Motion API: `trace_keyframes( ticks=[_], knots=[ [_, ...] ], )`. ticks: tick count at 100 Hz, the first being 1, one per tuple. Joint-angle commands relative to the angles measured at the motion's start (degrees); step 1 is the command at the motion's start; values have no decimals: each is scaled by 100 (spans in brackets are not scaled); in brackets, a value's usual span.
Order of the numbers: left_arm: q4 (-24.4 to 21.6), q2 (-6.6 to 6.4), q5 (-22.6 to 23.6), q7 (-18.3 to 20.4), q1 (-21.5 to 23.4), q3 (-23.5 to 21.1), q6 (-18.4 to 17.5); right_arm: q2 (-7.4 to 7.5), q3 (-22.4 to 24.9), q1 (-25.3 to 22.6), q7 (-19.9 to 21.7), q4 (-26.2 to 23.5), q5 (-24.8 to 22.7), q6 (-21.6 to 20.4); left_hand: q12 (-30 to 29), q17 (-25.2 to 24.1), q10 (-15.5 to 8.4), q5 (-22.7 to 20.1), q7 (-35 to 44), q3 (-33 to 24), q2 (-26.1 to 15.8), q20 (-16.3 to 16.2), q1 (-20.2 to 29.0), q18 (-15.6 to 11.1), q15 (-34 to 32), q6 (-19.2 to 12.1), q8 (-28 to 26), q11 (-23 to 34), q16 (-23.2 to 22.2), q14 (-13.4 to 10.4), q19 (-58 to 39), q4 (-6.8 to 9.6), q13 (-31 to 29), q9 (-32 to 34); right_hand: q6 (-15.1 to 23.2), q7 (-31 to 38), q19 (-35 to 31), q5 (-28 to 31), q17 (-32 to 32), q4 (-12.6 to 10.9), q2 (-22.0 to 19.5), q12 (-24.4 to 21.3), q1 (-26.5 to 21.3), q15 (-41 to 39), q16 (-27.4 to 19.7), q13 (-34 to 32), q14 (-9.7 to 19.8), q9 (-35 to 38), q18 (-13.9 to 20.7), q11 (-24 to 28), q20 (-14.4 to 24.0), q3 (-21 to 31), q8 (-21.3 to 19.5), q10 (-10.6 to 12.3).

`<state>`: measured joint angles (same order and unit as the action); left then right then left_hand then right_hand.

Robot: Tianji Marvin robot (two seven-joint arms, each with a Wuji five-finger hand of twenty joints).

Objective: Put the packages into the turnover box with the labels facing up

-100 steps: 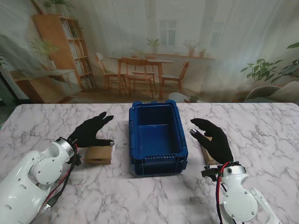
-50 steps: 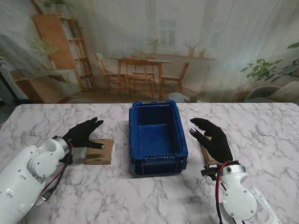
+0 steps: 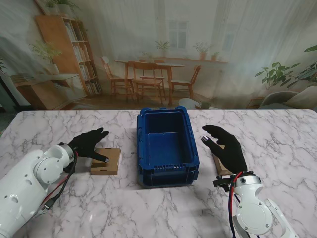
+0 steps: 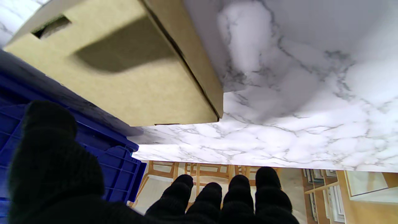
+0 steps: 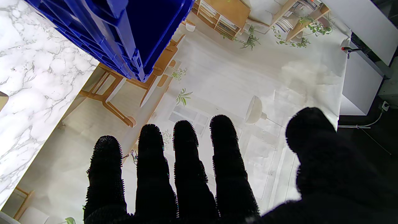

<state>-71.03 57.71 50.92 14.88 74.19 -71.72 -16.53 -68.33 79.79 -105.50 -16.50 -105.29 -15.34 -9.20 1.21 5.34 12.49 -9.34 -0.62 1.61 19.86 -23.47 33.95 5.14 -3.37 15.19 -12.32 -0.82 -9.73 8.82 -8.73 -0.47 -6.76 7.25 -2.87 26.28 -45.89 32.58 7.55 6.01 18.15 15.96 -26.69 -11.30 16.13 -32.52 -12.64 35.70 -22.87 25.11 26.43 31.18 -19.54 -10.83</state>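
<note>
Fingers (image 3: 94, 135) of the left hand (image 3: 89, 144) are spread, released, above a cardboard package (image 3: 106, 161); right hand (image 3: 228, 148) fingers are likewise released, beside the blue turnover box (image 3: 166, 147).

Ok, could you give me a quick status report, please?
Left hand open beside cardboard package. Right hand open over second package. Turnover box holds nothing. Nothing in the way.
</note>
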Motion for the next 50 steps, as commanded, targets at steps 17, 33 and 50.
trace_keyframes(
  ticks=[17, 33, 50],
  knots=[
    [-73, -61, 14, 209, 143, -171, -245, -19, 4, -59, -34, -43, -28, 19, -54, 14, 3, 184, -133, -30, 170, -105, -228, -73, -102, -311, 191, -143, -18, -63, -134, -52, -132, -307, 153, 58, -97, 111, -31, -151, -176, 45, -15, -25, 70, -74, 93, 49, -4, 109, 4, -21, -151, 28],
    [-200, -56, 44, 176, 321, -233, -290, -17, -10, -40, -28, -33, -47, 46, -54, 342, -24, 167, -140, -26, 84, -261, -329, 709, -276, -456, 578, -142, -200, 728, -512, -68, -470, -306, 151, 56, -84, 98, -48, -150, -156, 44, -1, -22, 69, -67, 83, 38, -14, 104, -4, -12, -152, 21],
    [-271, -53, 49, 179, 365, -189, -286, -15, -28, -20, -14, -24, -45, 83, -53, 438, -68, 168, -119, -25, -2, -341, -401, 926, -348, -524, 625, -142, -303, 969, -809, -74, -552, -303, 158, 60, -58, 93, -72, -149, -149, 47, 10, -16, 68, -57, 80, 35, -29, 104, -16, -6, -154, 26]
  ],
)
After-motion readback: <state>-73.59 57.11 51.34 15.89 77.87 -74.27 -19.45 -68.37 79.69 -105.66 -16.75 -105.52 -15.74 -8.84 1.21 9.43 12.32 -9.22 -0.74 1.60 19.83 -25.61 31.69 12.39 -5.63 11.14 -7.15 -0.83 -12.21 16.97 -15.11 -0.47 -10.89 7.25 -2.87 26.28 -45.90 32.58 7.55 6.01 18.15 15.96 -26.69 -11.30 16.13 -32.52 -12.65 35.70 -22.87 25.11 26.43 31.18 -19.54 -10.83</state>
